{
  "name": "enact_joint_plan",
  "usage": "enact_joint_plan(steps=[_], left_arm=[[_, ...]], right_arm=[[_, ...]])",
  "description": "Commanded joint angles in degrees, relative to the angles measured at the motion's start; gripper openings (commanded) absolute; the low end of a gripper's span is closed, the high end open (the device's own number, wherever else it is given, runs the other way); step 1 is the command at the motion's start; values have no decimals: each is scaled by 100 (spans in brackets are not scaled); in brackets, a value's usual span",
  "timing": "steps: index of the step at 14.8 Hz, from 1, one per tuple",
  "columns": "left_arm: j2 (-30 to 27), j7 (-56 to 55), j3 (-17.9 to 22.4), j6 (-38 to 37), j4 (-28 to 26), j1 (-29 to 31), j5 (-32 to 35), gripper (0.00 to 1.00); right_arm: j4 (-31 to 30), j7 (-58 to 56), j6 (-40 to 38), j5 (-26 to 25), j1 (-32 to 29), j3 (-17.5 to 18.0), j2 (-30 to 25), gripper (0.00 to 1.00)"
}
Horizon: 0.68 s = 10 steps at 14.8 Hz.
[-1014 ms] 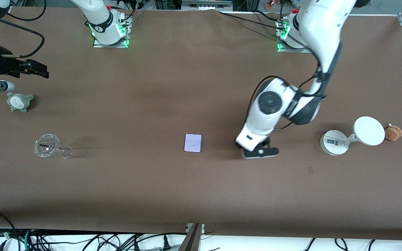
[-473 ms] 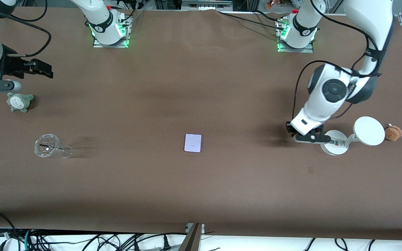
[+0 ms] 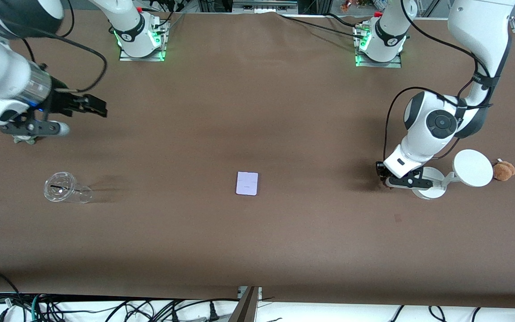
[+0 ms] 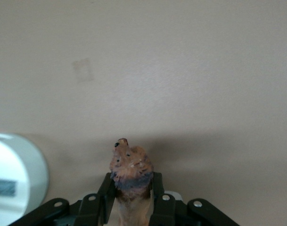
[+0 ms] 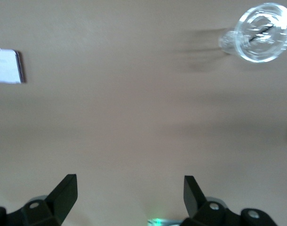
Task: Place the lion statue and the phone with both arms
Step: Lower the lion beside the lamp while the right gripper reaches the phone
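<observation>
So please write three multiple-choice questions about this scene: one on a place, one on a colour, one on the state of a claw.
1. Where is the phone?
A. flat on the table
B. in the right claw
C. on the white stand

2. What colour is the table cover?
A. green
B. brown
C. white

3. What is the state of the left claw?
A. open and empty
B. shut on the lion statue
C. shut on the plastic cup

Answers: 1 A, it lies alone mid-table. 2 B, brown in the front view. 3 B, the left wrist view shows the fingers pressing the figurine's sides beside the white stand; the right claw is open.
</observation>
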Motion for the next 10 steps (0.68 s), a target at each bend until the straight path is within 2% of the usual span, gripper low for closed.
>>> enact_joint_plan(steps=[1,3,4,6,10], left_arm=[[475,75,-29,435,228,24,-47,0],[476,66,-29,445,246,24,-47,0],[484,75,-21,445,263,24,-47,8],[493,75,-20,445,307,41,-47,100],[240,66,-29,271,272,129,-47,100]], right_arm=[[169,792,468,71,473,-30,475,100],[178,1258,873,71,781,-30,774,100],[178,1487,1005,62,930,-30,906,100],[230,1848,1216,-8,1325,-39,1205,100],[625,2306,1788,-8,1809,-39,2021,100]])
